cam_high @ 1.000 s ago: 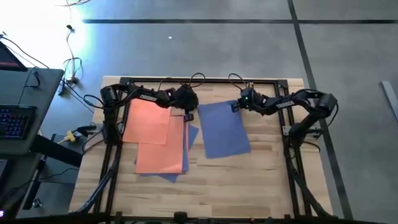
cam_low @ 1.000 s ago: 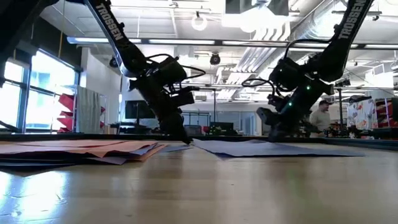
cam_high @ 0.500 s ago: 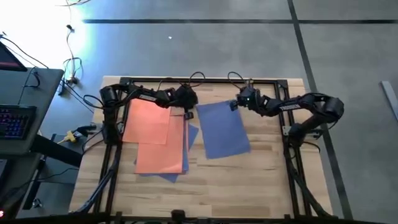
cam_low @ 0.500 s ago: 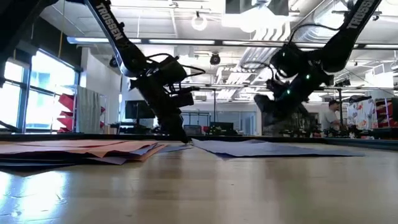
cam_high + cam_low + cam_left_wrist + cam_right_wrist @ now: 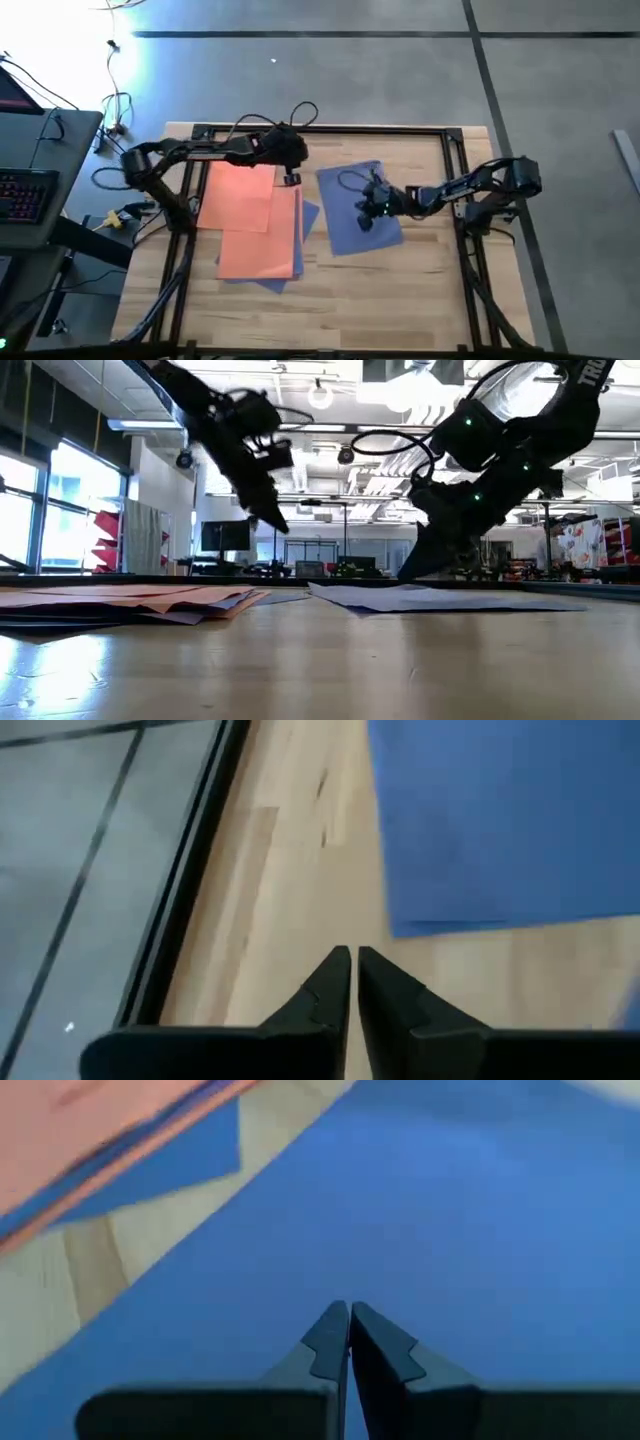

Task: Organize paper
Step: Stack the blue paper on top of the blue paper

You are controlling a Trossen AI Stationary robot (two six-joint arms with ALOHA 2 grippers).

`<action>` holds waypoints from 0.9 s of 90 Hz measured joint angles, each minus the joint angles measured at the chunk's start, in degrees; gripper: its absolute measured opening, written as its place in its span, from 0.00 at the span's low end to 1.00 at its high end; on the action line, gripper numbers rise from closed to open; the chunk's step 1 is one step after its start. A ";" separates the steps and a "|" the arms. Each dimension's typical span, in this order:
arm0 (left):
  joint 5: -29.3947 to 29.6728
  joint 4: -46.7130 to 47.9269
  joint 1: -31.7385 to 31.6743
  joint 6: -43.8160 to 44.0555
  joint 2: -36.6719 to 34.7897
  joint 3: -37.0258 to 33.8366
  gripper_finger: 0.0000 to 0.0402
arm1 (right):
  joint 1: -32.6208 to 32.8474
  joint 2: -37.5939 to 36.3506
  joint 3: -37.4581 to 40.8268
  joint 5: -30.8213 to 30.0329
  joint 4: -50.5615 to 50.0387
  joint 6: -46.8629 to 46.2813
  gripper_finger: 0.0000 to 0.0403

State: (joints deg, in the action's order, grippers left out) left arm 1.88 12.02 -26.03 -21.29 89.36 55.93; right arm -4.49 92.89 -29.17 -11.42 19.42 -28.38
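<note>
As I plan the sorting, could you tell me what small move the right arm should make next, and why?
Probably press down and slide the blue sheet clear of the orange stack: the right gripper hangs shut over that sheet's middle, while the left gripper is lifted, also shut.

A single blue sheet [image 5: 356, 208] lies flat directly under my right gripper [image 5: 364, 213]. The orange sheets [image 5: 248, 215] lie overlapped, with blue edges [image 5: 308, 222] showing beneath them, just beside and below my left gripper [image 5: 291, 178].
</note>
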 joint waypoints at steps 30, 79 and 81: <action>-4.65 -4.30 2.75 9.39 -14.94 -13.49 0.00 | -1.96 4.84 -0.29 -12.93 -3.58 -5.80 0.00; 5.20 1.10 9.23 17.39 -27.21 -25.21 0.00 | -14.19 4.26 -0.51 -8.89 -9.35 8.97 0.00; 6.17 1.81 9.52 17.64 -27.54 -25.21 0.00 | -14.23 4.25 -0.52 -8.83 -9.43 8.96 0.00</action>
State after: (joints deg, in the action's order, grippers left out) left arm 8.05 13.84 -16.52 -3.65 61.82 30.72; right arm -18.72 97.14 -29.69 -20.26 9.99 -19.42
